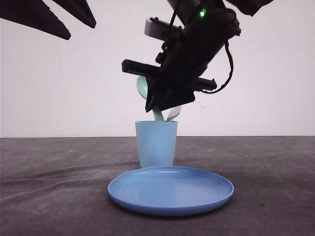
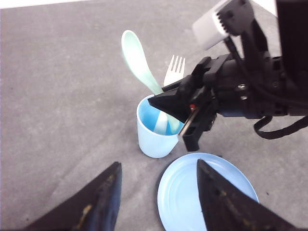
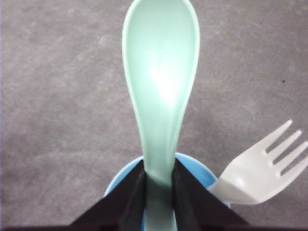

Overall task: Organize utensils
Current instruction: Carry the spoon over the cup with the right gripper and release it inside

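The right tool (image 2: 185, 120) pinches the handle of the green spoon (image 2: 137, 60) just above the rim of the light blue cup (image 2: 154, 132), with the spoon's lower end already inside and its bowl sticking up and out at a slant. The white fork (image 2: 174, 71) already stands in the same cup, leaning on the rim with its tines up. The cup sits on the grey counter (image 2: 57, 96) just behind the blue plate (image 1: 170, 191).

The left tool (image 2: 156, 197) hovers spread and empty above the plate.

The cup looks light, so a sideways tug before the tool lets go could tip it. A slanted release could let the spoon knock the fork or topple out over the rim.
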`<control>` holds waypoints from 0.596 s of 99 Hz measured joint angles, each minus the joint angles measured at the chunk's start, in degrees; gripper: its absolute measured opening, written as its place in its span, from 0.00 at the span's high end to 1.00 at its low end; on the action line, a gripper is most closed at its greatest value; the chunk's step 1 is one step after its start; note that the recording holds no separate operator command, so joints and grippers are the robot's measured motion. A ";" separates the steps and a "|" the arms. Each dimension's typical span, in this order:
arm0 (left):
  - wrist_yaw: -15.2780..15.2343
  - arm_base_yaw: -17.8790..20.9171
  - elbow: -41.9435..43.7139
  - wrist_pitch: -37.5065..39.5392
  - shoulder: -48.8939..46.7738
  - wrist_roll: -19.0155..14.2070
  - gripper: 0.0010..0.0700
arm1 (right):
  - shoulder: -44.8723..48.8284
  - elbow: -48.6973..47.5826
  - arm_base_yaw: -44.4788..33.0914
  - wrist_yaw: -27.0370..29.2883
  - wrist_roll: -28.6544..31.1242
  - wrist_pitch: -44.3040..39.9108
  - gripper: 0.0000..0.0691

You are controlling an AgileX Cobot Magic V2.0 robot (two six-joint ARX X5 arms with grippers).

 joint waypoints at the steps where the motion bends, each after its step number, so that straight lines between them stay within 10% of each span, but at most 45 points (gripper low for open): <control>1: 0.02 0.00 0.00 -0.07 0.00 -0.02 0.59 | 0.09 0.00 0.00 0.02 0.00 0.00 0.89; 59: 0.00 0.00 0.00 -0.52 0.02 -0.07 0.59 | -0.04 0.00 0.02 -0.31 0.02 -1.95 0.58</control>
